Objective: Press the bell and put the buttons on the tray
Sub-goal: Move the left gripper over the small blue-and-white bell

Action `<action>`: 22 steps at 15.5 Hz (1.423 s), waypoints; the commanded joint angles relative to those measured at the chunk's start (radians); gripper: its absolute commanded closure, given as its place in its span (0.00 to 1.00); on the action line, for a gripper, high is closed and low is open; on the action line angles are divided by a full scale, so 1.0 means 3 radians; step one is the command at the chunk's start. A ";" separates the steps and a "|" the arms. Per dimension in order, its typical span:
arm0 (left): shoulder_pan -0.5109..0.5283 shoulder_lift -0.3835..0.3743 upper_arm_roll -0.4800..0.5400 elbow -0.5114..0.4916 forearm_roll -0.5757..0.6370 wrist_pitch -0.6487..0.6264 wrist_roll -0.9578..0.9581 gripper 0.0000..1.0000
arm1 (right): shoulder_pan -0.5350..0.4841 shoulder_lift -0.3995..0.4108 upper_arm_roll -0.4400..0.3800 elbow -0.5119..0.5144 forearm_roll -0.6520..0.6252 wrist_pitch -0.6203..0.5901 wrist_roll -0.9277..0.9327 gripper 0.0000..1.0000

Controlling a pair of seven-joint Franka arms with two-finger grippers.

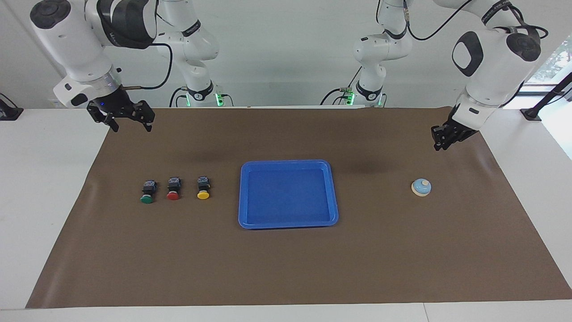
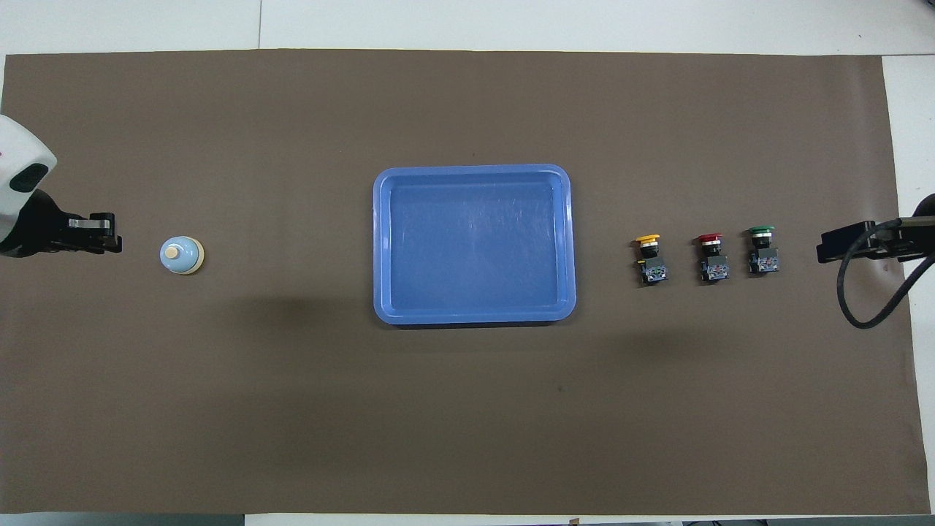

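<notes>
Two arms, opening step: ringing the bell point(image 1: 421, 187). Seen from overhead, the bell sits at nine o'clock of the empty tray point(image 1: 288, 225) and the three buttons point(image 1: 173, 188) in a row at three o'clock. The left hand point(image 1: 442, 144), fingers drawn together and holding nothing, hangs over the worktop near the bell. The right hand point(image 1: 131, 126) waits spread wide. Next move, probably: centre over the knob, then descend straight.
</notes>
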 commanded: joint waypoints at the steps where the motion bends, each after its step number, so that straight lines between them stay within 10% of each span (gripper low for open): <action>1: 0.0005 0.0162 -0.0013 -0.0072 0.0052 0.0319 0.0103 1.00 | -0.0143 0.0079 0.0031 -0.0264 0.0060 0.0419 -0.0196 0.00; 10: 0.0149 0.0474 -0.0003 -0.0215 0.0052 0.0826 0.0165 1.00 | -0.0291 0.0488 0.0031 -0.1154 0.0055 0.1969 -0.0283 0.00; 22: 0.0210 0.0607 0.0002 -0.0655 0.0052 0.1414 0.0165 1.00 | -0.0230 0.0453 0.0067 -0.0838 0.0070 0.1424 -0.0237 0.00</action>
